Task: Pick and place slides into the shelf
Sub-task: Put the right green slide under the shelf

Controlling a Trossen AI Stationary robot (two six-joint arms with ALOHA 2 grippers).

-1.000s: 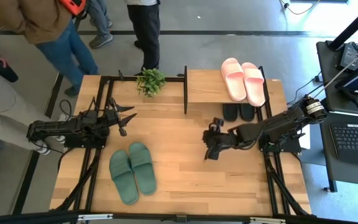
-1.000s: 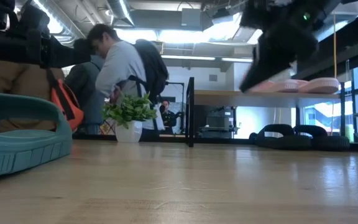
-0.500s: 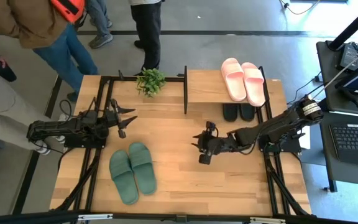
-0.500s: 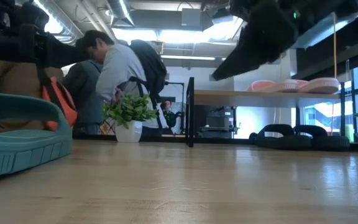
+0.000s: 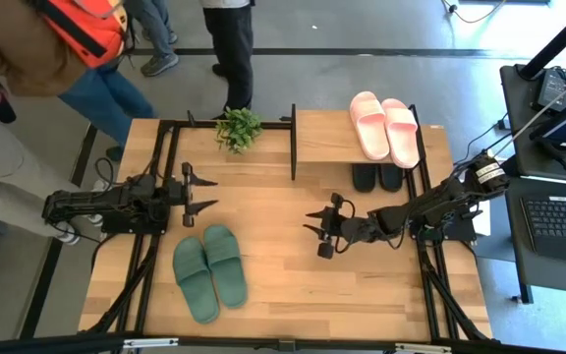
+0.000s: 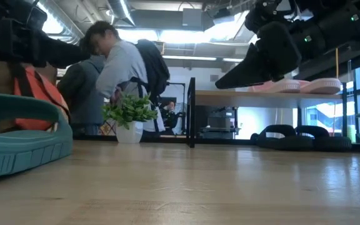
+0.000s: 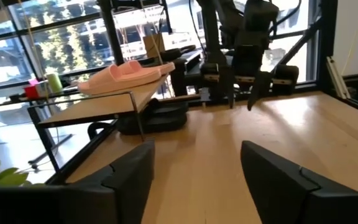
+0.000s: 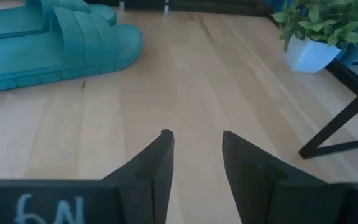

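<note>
The pink pair (image 5: 385, 126) is sitting on the shelf's (image 5: 324, 138) plank top and the black pair (image 5: 376, 177) is lying on the level beneath, so only the green slides (image 5: 209, 271) are waiting on the table (image 5: 283, 285), side by side near its front-left; the right gripper (image 5: 319, 228) is hanging over mid-table, well apart from them, its fingers standing partly spread with nothing between them; the left gripper (image 5: 200, 194) is hovering just behind the green pair, jaws spread wide and empty. The likeliest trouble is both arms converging on the same pair — the left one is already crowding that spot, and a reach from the right could be cutting across it; a narrow spread on the right fingers may also be clipping the foam strap rather than straddling it, nudging a slide off line (soft foam is likely bending and slipping under a shallow pinch). Carrying a slide back, the arm is risking the shelf's black frame and the potted plant (image 5: 238, 128) beside it — a low swing could be catching either; people are standing close behind the table's far edge.
</note>
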